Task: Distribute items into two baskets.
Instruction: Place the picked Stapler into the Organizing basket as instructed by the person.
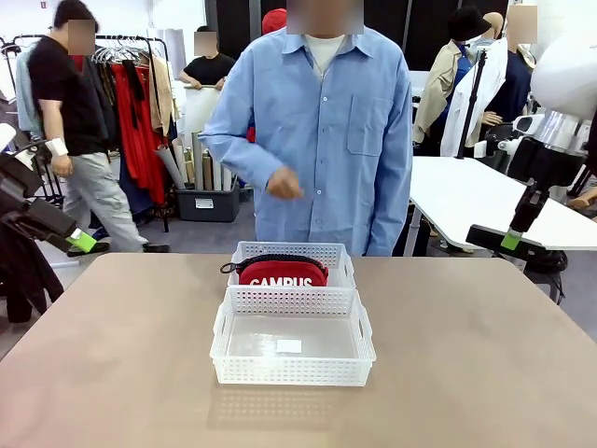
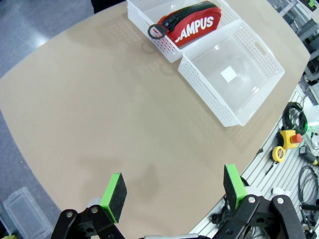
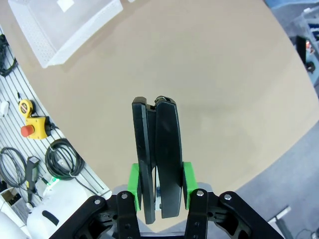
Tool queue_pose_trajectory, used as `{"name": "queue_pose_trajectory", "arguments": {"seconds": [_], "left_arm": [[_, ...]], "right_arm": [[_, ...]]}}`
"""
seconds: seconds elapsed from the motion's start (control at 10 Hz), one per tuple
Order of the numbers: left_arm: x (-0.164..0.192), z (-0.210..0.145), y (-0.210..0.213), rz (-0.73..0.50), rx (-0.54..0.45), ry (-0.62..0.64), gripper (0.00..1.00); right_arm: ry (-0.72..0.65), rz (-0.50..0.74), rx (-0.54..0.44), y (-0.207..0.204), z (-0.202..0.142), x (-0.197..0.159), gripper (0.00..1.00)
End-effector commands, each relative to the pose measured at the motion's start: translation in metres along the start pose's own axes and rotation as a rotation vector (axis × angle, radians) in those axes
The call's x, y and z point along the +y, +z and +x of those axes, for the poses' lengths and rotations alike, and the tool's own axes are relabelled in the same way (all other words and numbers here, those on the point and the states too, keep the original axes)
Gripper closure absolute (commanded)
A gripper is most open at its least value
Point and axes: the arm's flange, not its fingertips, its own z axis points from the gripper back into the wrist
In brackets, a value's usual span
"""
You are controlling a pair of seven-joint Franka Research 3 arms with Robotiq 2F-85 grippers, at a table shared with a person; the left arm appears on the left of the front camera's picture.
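Two white lattice plastic baskets [image 1: 292, 350] far ahead of both pincers, red CAMPUS zip pouch [image 1: 283, 272] in farther one, right pincer [image 3: 159, 185] pinching slim black stapler [image 3: 157, 149], left pincer [image 2: 174, 191] spread over bare tan table [image 2: 114, 134]

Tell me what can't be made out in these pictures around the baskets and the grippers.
- Front view: the lower half of the red CAMPUS zip pouch is hidden by the near white lattice basket.
- Front view: the black stapler is partly cut off behind the right gripper's green pads.
- Left wrist view: the white patch on that basket's floor is too small to read.
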Motion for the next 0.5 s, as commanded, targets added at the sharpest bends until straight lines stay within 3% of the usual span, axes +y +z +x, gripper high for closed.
{"name": "queue_pose_trajectory", "arguments": {"seconds": [0.0, 0.4], "left_arm": [[0.0000, 0.0010, 0.0023, 0.001, 0.009, 0.003, 0.00], [0.0000, 0.0010, 0.0023, 0.001, 0.009, 0.003, 0.00]], "right_arm": [[-0.006, -0.011, 0.002, 0.0033, 0.0017, -0.0006, 0.99], [-0.006, -0.011, 0.002, 0.0033, 0.0017, -0.0006, 0.99]]}}
